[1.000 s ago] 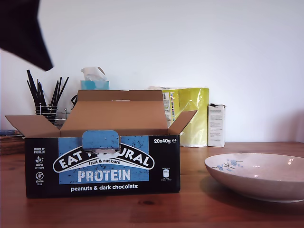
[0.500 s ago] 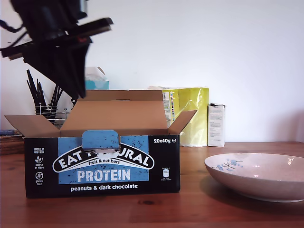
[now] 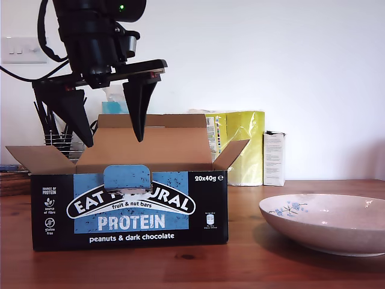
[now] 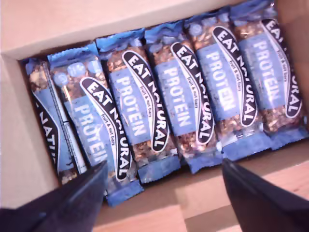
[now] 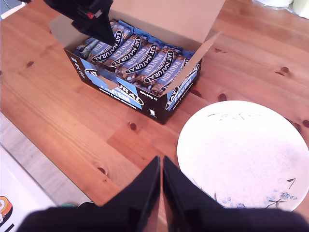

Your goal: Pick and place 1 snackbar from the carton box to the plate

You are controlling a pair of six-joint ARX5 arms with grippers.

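Note:
The carton box (image 3: 129,205) stands open at the exterior view's left, on the wooden table. Several snackbars (image 4: 140,106) in blue wrappers lie side by side inside it; the second wrist view also shows these snackbars (image 5: 140,55). My first gripper (image 3: 114,142) hangs open just above the box's opening, its fingers (image 4: 77,198) spread over the bars and touching none. The plate (image 3: 325,223) sits empty at the exterior view's right. My second gripper (image 5: 161,159) is shut with nothing in it, high above the table between the box (image 5: 140,94) and the plate (image 5: 241,154).
Behind the box stand a tissue box (image 3: 120,99), a yellow-green packet (image 3: 240,147), a narrow white carton (image 3: 274,158) and a wire holder of black sticks (image 3: 57,123). The box's brown flaps (image 3: 231,153) stick out sideways.
The first arm came down from the exterior view's top left and now hangs over the open box with its fingers spread. Box and plate have not moved.

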